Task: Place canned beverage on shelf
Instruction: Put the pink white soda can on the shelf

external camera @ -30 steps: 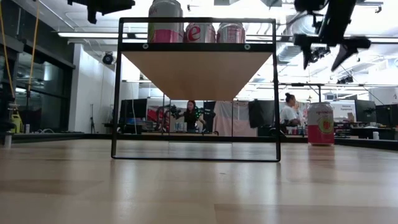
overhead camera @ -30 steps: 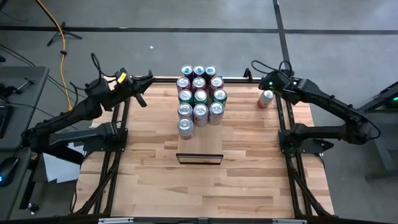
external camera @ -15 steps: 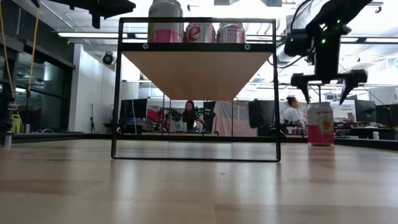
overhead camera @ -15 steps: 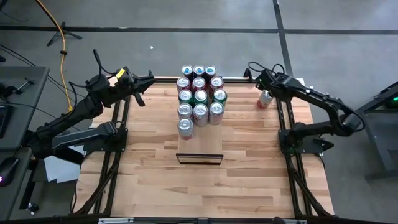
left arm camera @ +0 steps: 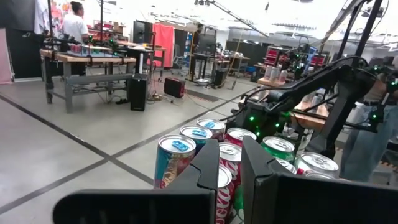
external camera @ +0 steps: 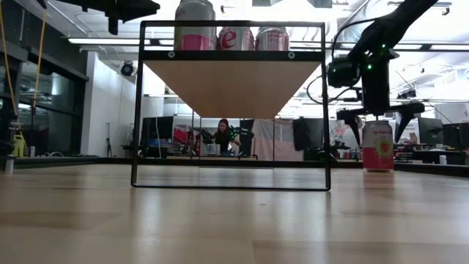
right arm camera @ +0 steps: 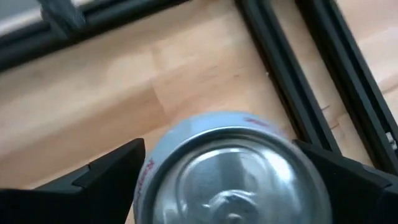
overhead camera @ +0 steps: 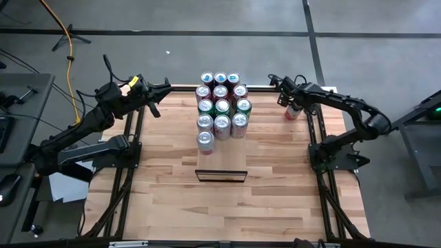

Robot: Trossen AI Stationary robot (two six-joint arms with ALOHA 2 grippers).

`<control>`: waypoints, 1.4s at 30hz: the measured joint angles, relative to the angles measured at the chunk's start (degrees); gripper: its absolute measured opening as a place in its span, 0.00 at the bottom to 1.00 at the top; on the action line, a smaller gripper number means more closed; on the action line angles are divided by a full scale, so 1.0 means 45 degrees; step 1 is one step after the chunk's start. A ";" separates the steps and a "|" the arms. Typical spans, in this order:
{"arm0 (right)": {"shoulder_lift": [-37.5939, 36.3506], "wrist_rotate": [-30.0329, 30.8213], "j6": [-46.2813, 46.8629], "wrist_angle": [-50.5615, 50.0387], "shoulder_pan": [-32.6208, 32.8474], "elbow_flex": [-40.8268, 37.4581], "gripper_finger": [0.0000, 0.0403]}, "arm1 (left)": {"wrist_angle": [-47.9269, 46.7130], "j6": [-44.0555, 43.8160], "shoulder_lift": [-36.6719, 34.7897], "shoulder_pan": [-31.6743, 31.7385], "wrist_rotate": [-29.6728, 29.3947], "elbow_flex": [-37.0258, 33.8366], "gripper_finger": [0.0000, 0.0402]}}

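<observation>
Your right gripper [external camera: 377, 123] hangs wide open over the can [external camera: 377, 147].
The can stands upright near the table's [overhead camera: 275, 186] right edge; only your wrist view shows its top between the fingers [right arm camera: 109, 171].

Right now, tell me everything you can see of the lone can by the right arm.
The lone can stands upright on the tabletop near its far right corner, apart from the cans grouped on the shelf. It looks like metal: a pink-red printed body with a white band, a silver lid with a pull tab, apparently unopened. The right gripper hangs directly over it, open, fingers straddling the top. Whether they touch it cannot be told.
</observation>
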 joint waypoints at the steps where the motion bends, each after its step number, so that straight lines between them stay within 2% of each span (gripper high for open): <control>1: 0.0136 0.0000 -0.0207 0.0031 0.0002 0.0000 0.95 | 0.0000 -0.0009 0.0000 0.0000 0.0000 0.0000 0.00; 7: 0.0500 -0.0201 -0.1145 0.0011 -0.0063 0.0000 0.91 | 0.0000 -0.0117 0.0000 0.0000 -0.0089 0.0000 0.00; 13: 0.0383 -0.0281 -0.2769 -0.0048 -0.0063 0.0000 0.72 | 0.0023 -0.0115 0.0000 0.0000 -0.0151 0.0000 0.00; 15: 0.0196 -0.0654 -0.3532 -0.0220 -0.0063 0.0000 0.71 | 0.0100 -0.0111 0.0003 0.0000 -0.0155 0.0000 0.00; 22: -0.1699 -0.0991 -0.6390 -0.1708 0.0625 0.0705 0.71 | 0.0778 -0.0908 0.0000 -0.0226 -0.0155 0.0000 0.00; 25: -0.2933 -0.2015 -0.8095 -0.1821 0.1346 0.1604 0.71 | 0.0912 -0.1595 0.0002 -0.0477 -0.0151 0.0000 0.00; 28: -0.3978 -0.3676 -0.9180 -0.1850 0.2330 0.2820 0.71 | 0.0962 -0.2392 0.0000 -0.0789 -0.0155 0.0000 0.00; 32: -0.4518 -0.5134 -0.9216 -0.2599 0.4384 0.4893 0.71 | 0.1173 -0.3169 0.0005 -0.1286 -0.0155 0.0000 0.00; 36: -0.3967 -0.4934 -0.8572 -0.3166 0.7335 0.7133 0.71 | 0.1860 -0.2958 0.0001 -0.1732 -0.0151 0.0000 0.00; 39: -0.2822 -0.3914 -0.8637 -0.3187 0.9640 0.8643 0.71 | 0.2274 -0.2531 0.0000 -0.1919 -0.0152 0.0000 0.00; 42: -0.1364 -0.3460 -0.9203 -0.3261 1.1307 0.9955 0.71 | 0.2261 -0.2266 -0.0024 -0.1982 -0.0151 0.0000 0.00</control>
